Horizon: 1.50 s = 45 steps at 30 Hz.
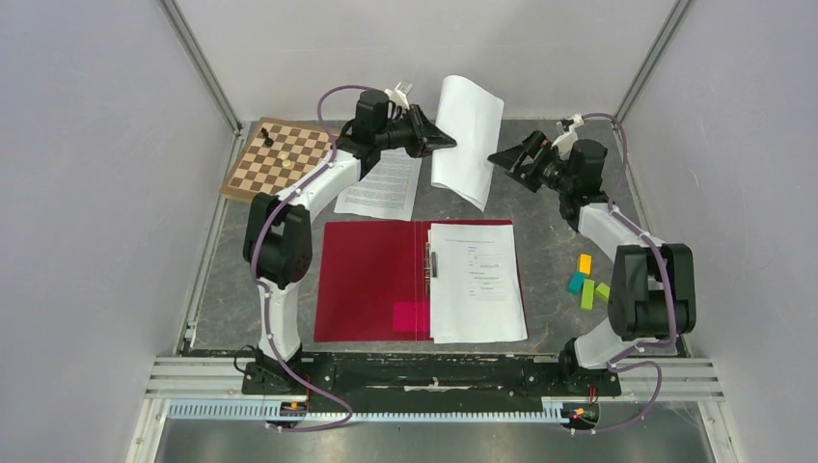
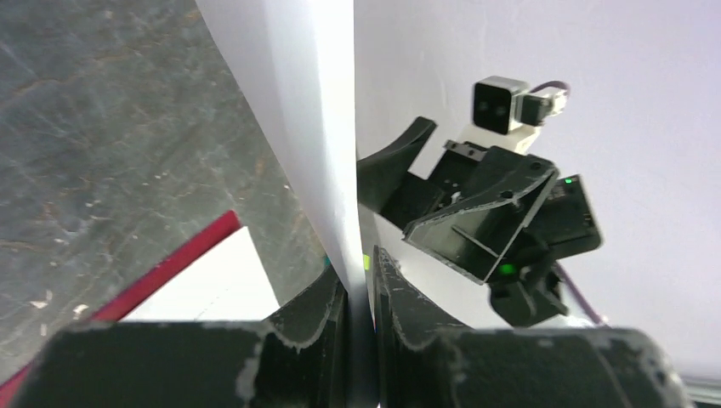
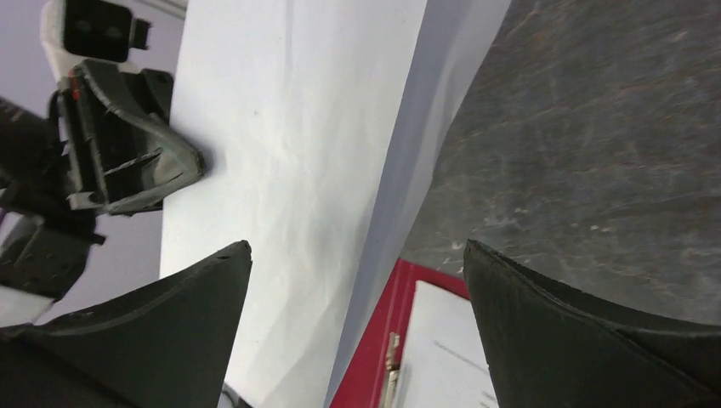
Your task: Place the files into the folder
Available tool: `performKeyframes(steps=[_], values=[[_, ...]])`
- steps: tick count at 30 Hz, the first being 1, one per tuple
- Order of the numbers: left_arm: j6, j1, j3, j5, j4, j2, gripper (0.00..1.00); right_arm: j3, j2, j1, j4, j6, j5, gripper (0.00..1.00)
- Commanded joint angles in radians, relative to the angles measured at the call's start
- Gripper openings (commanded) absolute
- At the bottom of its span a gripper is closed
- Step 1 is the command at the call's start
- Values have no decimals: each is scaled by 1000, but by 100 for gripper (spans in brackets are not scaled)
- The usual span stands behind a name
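the left gripper [image 1: 447, 142] is pinched shut on the left edge of one white sheet [image 1: 470, 135]. it holds the sheet in the air, nearly upright and a little curled, toward 12 o'clock of the table [image 1: 540, 241]. the right gripper [image 1: 504, 159] stands at 3 o'clock of this sheet with its jaws fully apart and grips nothing. in its wrist view the free edge of the paper runs between the two fingers, but i cannot tell if it touches them.

the red folder [image 1: 371, 280] lies open and flat toward 6 o'clock. a stack of printed sheets [image 1: 477, 280] is already on its right half, just beside the metal clip [image 1: 430, 260]. one more printed sheet [image 1: 381, 188] lies on the table at 12 o'clock of the folder, near the chessboard [image 1: 280, 159].

i judge the step in hand is to bring the lifted sheet down onto the stack. to do it well, the right gripper should take the free edge first — then the paper hangs between two grips and does not fold. after that both arms should move toward 6 o'clock together, low and slow. they should keep the sheet taut but not pulled, and line its edges with the stack before letting go. the risk is a crease at the left pinch, or the sheet landing over the clip.
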Motion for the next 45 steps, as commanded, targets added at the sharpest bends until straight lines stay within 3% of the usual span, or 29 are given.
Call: performKeyframes(steps=[1,7,17,20,26,34,38,45], values=[[-147,0,-70,73,193,-115,20,-96,-94,-2,348,230,-109,98],[-256,0,-154,100,328,-179,20,-175,-124,-3,566,401,-119,98],[-282,0,-191,120,355,-219,20,-176,-167,-3,615,463,-110,98],[-268,-1,-218,123,345,-231,21,-169,-194,-4,578,443,-109,92],[-256,-3,-271,136,354,-252,20,-186,-225,-4,558,431,-114,71],[-240,-9,-295,158,359,-264,20,-182,-238,5,430,330,-110,56],[-229,-21,-304,175,360,-268,20,-156,-235,22,325,253,-99,52],[-199,-32,-364,182,347,-288,20,-153,-232,34,285,215,-86,47]])
